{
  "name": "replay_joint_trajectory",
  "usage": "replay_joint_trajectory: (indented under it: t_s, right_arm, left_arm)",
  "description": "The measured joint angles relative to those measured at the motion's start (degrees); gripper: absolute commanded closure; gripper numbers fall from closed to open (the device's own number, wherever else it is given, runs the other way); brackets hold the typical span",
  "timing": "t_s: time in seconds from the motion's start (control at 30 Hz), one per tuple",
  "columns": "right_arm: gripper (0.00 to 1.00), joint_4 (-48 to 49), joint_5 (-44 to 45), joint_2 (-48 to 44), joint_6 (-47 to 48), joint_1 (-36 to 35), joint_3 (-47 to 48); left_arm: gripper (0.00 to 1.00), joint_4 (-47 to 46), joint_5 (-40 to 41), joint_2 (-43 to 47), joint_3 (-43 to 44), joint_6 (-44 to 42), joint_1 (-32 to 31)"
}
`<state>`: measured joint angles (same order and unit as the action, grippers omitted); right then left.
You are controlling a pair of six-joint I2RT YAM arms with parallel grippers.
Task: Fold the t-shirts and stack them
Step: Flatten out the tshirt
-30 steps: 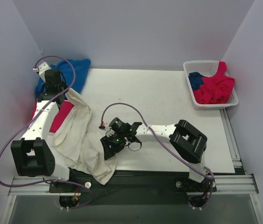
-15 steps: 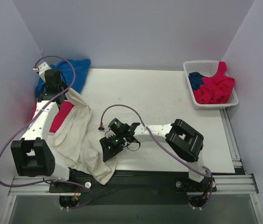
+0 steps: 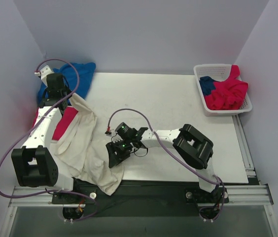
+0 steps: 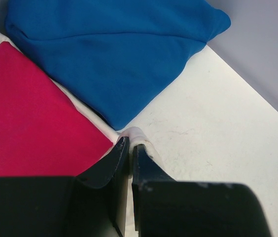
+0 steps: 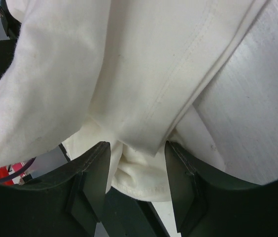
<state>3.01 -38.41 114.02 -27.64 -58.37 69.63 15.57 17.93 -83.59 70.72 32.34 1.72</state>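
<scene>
Closing the open right claw (image 5: pixel 136 148) around the cream-white t-shirt (image 5: pixel 129 74) hem risks catching several layers; the left claw (image 4: pixel 129 144), pinching its edge, may slip.

Cloth: large cream-white cotton t-shirt (image 5: pixel 144 74) is matt and soft, fuzzy along its edges, with a stitched hem. The crimson-pink cloth t-shirt (image 4: pixel 25 123) is matt with a fine knit grain. The royal blue cloth t-shirt (image 4: pixel 114 54) is matt and smooth, with shallow creases.
The white table (image 4: pixel 203 123) is matt, faintly speckled and scuffed.
The left claw (image 4: pixel 127 143) and right claw (image 5: pixel 138 145) are black plastic, smooth, with a dull sheen.
The white lattice basket (image 3: pixel 213 66) is plastic.
</scene>
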Motion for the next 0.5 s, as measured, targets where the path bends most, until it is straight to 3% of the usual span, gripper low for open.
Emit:
replay_joint_trajectory:
  t_s: [0.27,0.37,0.5]
  right_arm:
    - [0.53,0.2,-2.8,2.6,-0.7,0.0,2.1]
    - [0.60,0.2,-3.4,3.0,-0.9,0.0,2.3]
    - [0.76,0.2,-3.5,3.0,-1.0,-0.2,2.3]
  left_arm:
    - [1.00,0.0,-0.2,0.0,0.0,0.0,0.5]
    - [1.00,0.0,-0.2,0.0,0.0,0.0,0.6]
    - [1.00,0.0,-0.2,0.0,-0.3,0.0,0.7]
